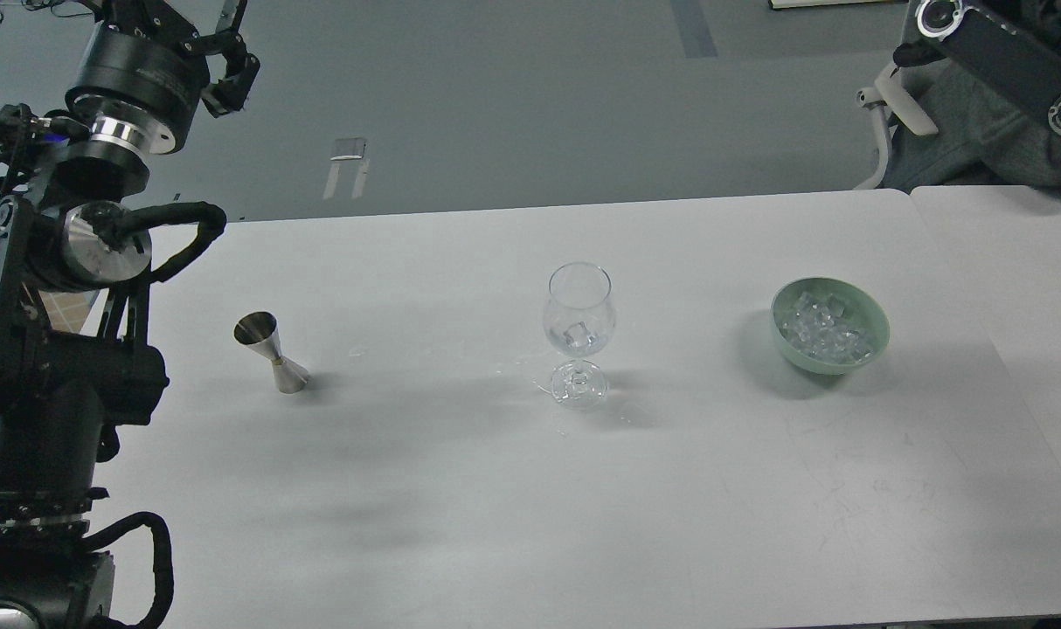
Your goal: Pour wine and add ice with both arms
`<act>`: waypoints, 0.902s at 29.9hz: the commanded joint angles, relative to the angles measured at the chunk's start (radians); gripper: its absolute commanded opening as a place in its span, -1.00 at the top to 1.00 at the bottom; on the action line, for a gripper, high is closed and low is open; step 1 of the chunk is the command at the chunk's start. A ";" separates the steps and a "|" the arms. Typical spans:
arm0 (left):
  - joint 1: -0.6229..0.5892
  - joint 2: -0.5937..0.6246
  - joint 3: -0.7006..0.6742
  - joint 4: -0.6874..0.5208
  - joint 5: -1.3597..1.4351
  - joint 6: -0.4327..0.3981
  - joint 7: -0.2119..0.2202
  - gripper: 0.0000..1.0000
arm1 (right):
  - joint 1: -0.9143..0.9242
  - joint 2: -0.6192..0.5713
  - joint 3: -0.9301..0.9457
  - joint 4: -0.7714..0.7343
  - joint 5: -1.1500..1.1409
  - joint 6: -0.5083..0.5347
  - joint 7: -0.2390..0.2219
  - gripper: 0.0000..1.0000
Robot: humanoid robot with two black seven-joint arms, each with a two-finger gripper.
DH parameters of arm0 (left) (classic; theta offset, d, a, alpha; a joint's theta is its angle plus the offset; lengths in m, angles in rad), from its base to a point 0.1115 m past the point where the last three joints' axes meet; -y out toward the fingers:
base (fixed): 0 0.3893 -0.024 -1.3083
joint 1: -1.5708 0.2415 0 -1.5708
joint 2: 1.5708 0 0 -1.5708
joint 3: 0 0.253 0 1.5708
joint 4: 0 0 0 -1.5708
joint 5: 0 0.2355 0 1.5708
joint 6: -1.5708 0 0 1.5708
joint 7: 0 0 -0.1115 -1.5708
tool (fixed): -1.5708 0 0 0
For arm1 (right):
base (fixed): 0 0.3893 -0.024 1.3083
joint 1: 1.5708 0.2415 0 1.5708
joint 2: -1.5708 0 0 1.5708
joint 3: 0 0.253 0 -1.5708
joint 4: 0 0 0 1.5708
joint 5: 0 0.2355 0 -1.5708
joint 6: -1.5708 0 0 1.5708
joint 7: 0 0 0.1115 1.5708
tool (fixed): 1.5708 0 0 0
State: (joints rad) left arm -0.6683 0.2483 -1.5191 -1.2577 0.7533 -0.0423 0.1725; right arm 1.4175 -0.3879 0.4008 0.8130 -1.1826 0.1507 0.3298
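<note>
The wine glass (579, 332) stands upright mid-tabletop, one ice cube (577, 333) inside. Near the right edge, the green bowl (876, 336) holds the ice (823, 330). The left gripper (220, 52) hangs empty, claws apart; the right gripper's state cannot be told.

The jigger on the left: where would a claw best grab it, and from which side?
Probably at the narrow waist of the jigger, where its two cones meet, so the fingers cannot easily slip up or down. It stands upright, open cup upward, so I would come in level from the left, where the left gripper is nearest.
</note>
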 commanded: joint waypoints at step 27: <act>-0.214 -0.096 0.264 0.562 -0.023 -0.330 -0.136 -0.97 | -0.357 0.320 0.567 -0.279 0.583 -0.040 0.110 -1.00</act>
State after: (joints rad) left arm -0.8503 0.1789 -1.2609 -0.7784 0.7363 -0.3622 0.0299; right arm 1.0809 -0.0914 0.9343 0.5643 -0.6170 0.0818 0.4107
